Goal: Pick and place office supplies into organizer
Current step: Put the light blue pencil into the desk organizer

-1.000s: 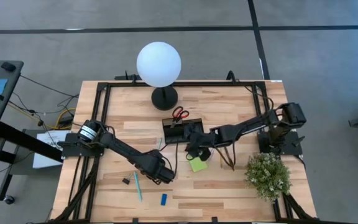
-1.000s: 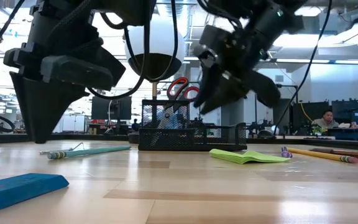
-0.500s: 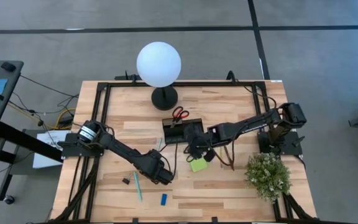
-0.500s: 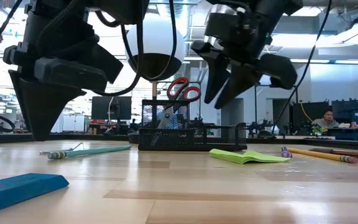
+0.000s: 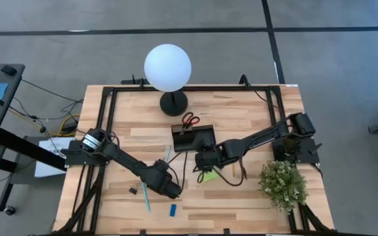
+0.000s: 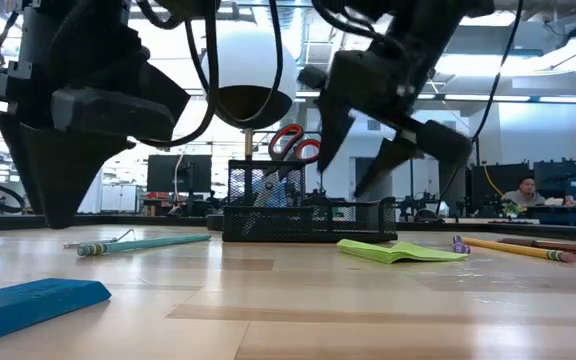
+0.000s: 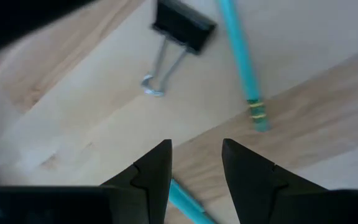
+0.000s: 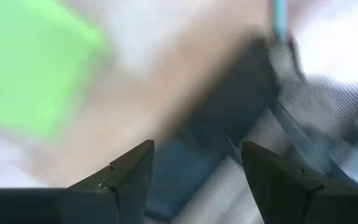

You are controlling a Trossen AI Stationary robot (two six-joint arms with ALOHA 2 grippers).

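High view: my right claw (image 5: 205, 162) hangs just beside the organizer (image 5: 193, 138), above the green pad (image 5: 209, 176), fingers spread wide and holding nothing. I judge it is placed there to drop onto the pad next. My left claw (image 5: 168, 188) hovers low near the blue pen (image 5: 144, 195), its fingers (image 7: 154, 171) parted narrowly and empty; the wrist view shows a black clip (image 7: 180, 26) and the pen lying loose ahead of them. The scissors (image 5: 189, 120) already stand in the organizer, handles up. An eraser (image 5: 173, 210) lies well apart, near the table edge. I can read no writing or brand anywhere.
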